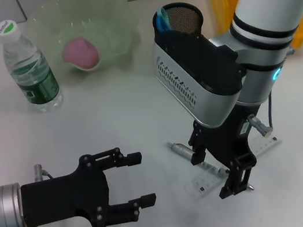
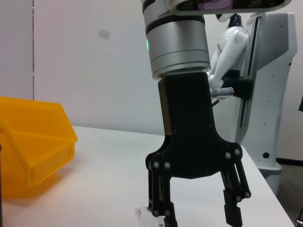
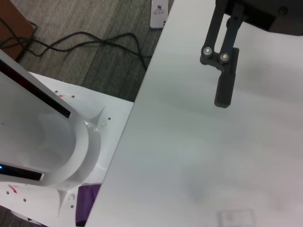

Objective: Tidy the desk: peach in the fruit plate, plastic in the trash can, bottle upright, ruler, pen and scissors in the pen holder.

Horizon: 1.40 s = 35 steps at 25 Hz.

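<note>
Smooth white desk (image 1: 117,119), bare at its middle. Right pincer (image 1: 222,165), fingers parted, straddles the clear ruler (image 1: 210,182) at 5 o'clock. Left pincer (image 1: 137,180) gapes empty at 7.

Pink peach (image 1: 80,51) in plate (image 1: 116,14), bottle (image 1: 30,67) upright

Desk is showing one upright water bottle (image 1: 29,67), one peach (image 1: 80,52) in one fruit plate (image 1: 116,14), one mesh pen holder (image 1: 183,19), one clear ruler (image 1: 210,179), one pen (image 1: 181,150), one yellow bin (image 2: 33,142), two grippers.
</note>
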Available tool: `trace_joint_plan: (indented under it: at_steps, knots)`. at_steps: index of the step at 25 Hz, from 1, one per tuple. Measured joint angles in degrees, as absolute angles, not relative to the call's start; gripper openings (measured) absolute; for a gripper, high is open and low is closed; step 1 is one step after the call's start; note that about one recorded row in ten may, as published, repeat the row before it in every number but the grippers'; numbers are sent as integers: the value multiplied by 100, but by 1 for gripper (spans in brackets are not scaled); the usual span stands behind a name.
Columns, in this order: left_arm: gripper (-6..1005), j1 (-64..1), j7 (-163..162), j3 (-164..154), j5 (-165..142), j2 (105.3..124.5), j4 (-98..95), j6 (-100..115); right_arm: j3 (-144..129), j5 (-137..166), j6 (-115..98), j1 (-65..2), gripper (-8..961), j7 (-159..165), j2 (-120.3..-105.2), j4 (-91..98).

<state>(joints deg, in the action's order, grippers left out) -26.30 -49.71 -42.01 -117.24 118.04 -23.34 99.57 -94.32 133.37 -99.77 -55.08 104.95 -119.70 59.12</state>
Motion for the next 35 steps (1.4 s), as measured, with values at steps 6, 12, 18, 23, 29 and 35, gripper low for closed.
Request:
trace_joint_plan:
  at_steps: [6, 12, 18, 23, 29, 35]
  knots:
    - [753, -2631, -4974, -4201, -11725, 11804, -2323, 9957, -9436, 13342, -9971, -5516, 762, 10498, -11970, 5921]
    - [753, -2626, -4974, -4219, -11736, 11811, -2320, 9957, -9440, 13342, -9967, -5520, 762, 10507, -11970, 5924]
    - [753, -2613, -4975, -4231, -11745, 11813, -2320, 9957, -9630, 13342, -9843, -5549, 762, 10521, -11976, 5900]
    - [753, -2602, -4975, -4240, -11737, 11813, -2320, 9963, -9932, 13305, -9610, -5556, 762, 10564, -11980, 5859]
    - [753, -2600, -4975, -4245, -11741, 11820, -2320, 9973, -10252, 13240, -9297, -5541, 762, 10570, -11989, 5744]
    - [753, -2594, -4975, -4245, -11740, 11821, -2320, 9989, -10617, 13080, -8978, -5545, 761, 10576, -11989, 5591]
